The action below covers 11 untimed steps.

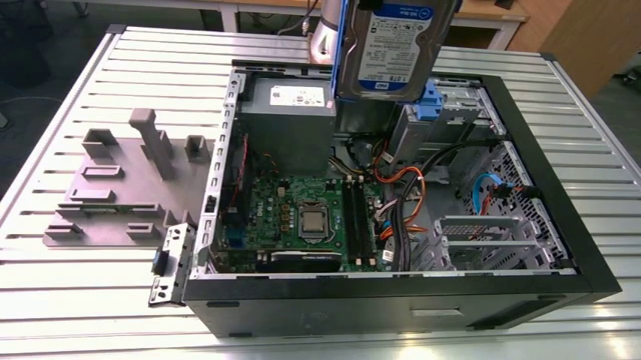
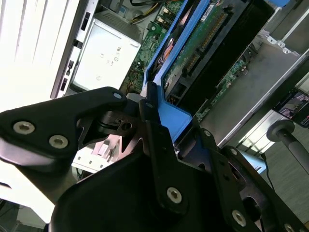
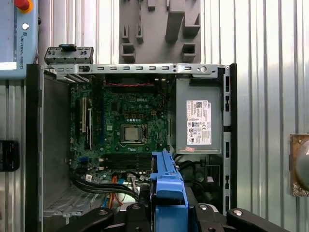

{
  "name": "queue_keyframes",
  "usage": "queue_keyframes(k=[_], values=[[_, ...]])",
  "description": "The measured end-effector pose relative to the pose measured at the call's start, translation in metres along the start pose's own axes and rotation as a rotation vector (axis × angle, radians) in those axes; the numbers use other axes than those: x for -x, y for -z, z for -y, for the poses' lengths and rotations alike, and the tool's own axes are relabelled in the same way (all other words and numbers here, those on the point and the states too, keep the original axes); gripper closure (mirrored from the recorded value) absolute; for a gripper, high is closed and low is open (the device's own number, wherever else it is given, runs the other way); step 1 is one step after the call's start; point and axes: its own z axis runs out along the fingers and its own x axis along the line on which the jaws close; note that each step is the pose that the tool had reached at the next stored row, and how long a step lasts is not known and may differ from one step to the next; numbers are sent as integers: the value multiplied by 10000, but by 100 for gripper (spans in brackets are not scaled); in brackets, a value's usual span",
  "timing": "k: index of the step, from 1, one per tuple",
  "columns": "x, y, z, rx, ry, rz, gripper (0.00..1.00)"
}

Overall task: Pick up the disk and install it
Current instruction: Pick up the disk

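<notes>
The disk [image 1: 386, 45], a silver hard drive with a blue-and-white label in a blue plastic carrier, hangs upright in the air above the far side of the open computer case [image 1: 401, 304]. In both wrist views my gripper [image 2: 153, 110] [image 3: 169, 212] is shut on the carrier's blue end [image 2: 169, 118] [image 3: 169, 188], with black fingers [image 2: 96, 108] on either side. The drive's green circuit board [image 2: 203, 43] faces the second wrist camera. Below the disk lie the grey drive bay with a blue latch [image 1: 433, 101] and the motherboard [image 1: 300, 210] [image 3: 130, 130].
A grey power supply with a white sticker [image 1: 290, 112] [image 3: 198, 121] sits in the case's far corner. Orange, black and blue cables [image 1: 410, 187] cross the case floor. A grey fixture plate with upright blocks [image 1: 120, 187] [image 3: 164, 29] lies on the slatted table at the exterior view's left.
</notes>
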Motion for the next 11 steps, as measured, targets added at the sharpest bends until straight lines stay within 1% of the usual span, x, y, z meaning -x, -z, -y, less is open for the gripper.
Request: queue_keyframes(k=[7, 11], values=[[-42, -1, 1, 0, 0, 1, 64], [-87, -3, 2, 0, 0, 1, 64]])
